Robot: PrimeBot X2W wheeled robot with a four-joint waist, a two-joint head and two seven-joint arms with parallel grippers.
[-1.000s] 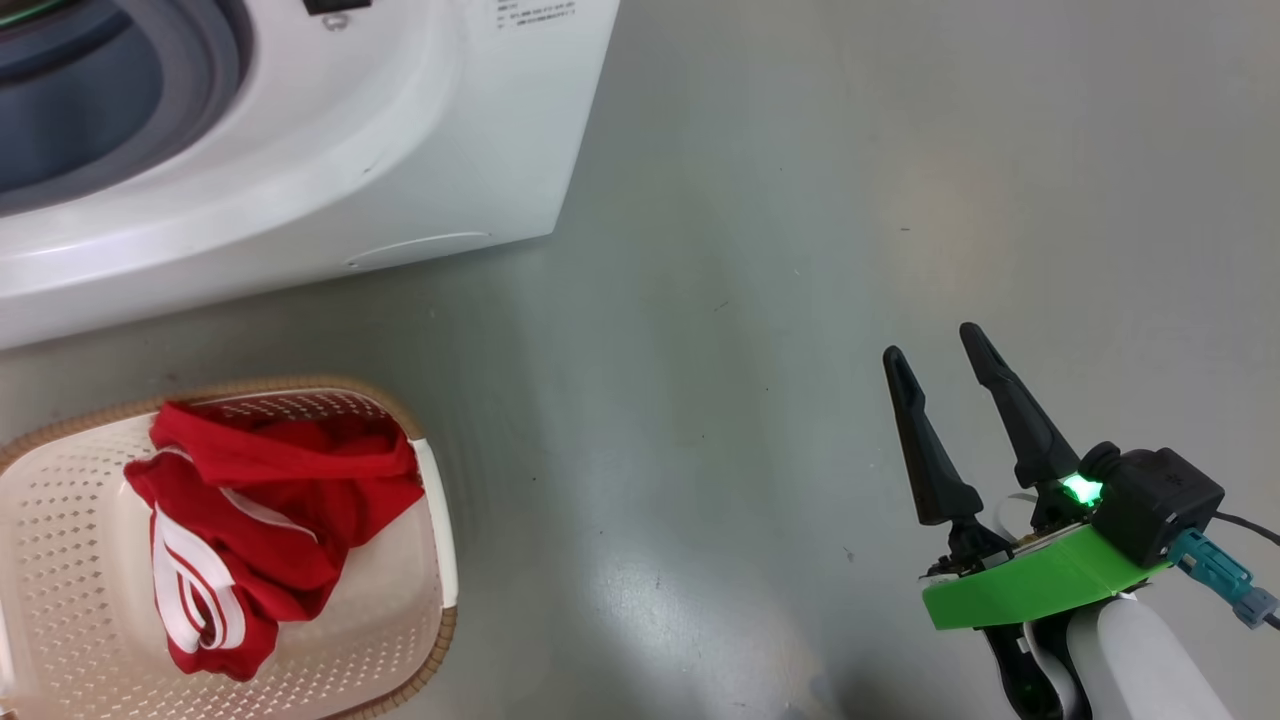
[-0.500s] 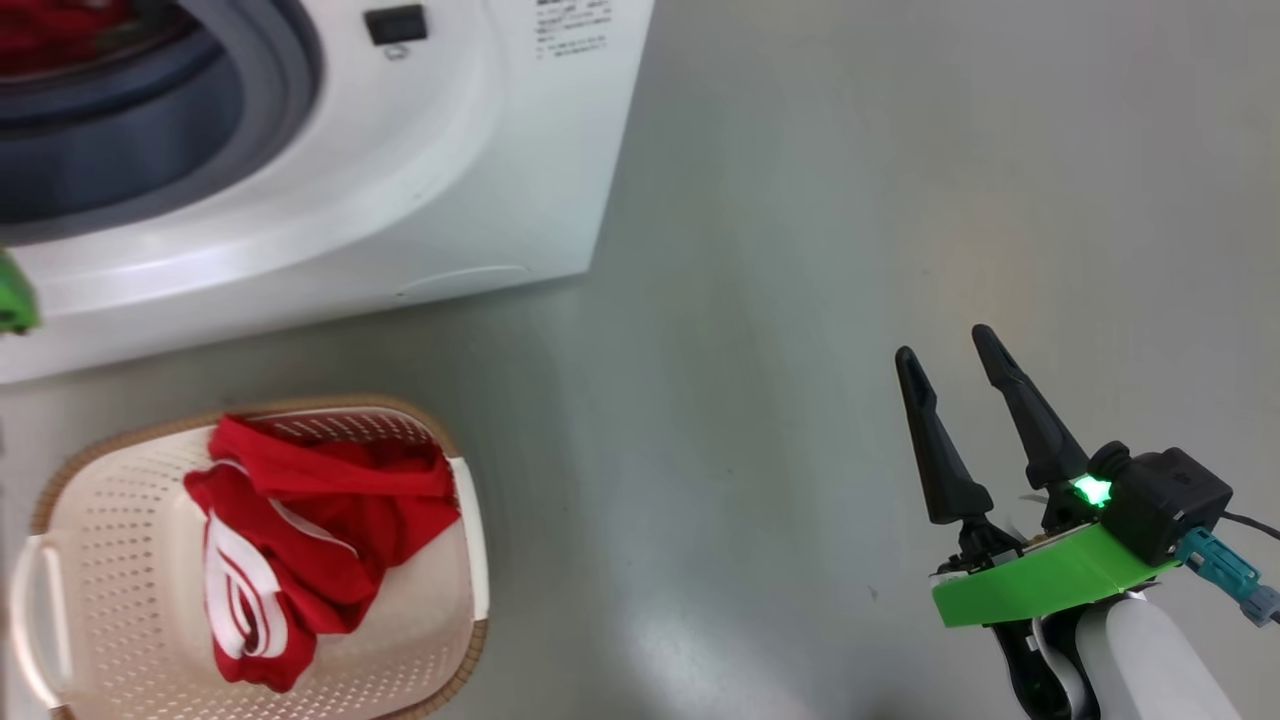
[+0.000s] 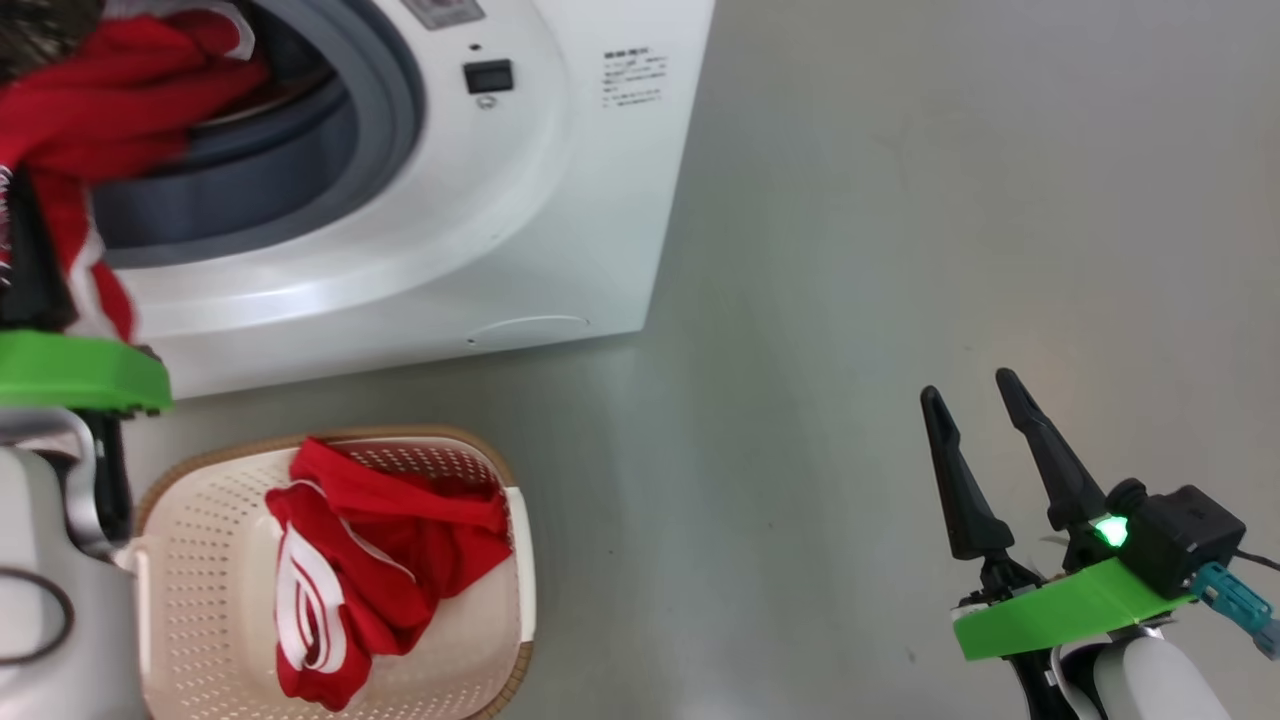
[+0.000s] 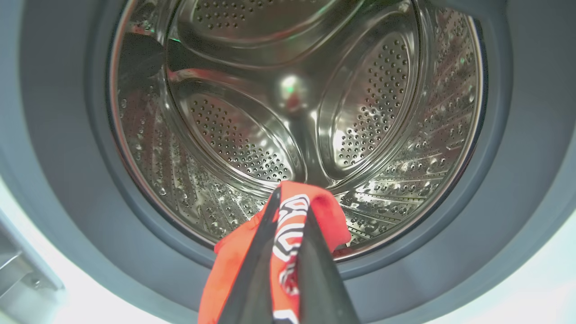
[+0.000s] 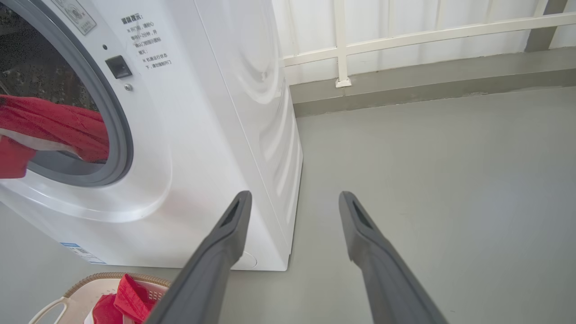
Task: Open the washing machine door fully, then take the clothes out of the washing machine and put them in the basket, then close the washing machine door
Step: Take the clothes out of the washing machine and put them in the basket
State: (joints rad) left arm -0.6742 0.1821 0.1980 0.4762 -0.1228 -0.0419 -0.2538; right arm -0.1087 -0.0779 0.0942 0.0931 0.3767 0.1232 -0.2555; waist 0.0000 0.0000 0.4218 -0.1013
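While L gripper (image 4: 290, 198) pinches red clothes (image 4: 334, 216) at washer drum (image 4: 252, 135) mouth, basket (image 3: 200, 560) holds one red garment (image 3: 410, 560); R gripper (image 3: 968, 385) gapes.

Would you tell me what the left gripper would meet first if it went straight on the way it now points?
Probably the steel drum's back wall; the left gripper, jaws shut on the clothes, points into it.

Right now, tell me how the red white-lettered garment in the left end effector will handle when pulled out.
Likely floppy: the red fabric garment with white lettering droops around the shut left end effector. Probably light; a fingertip pinch holds it.
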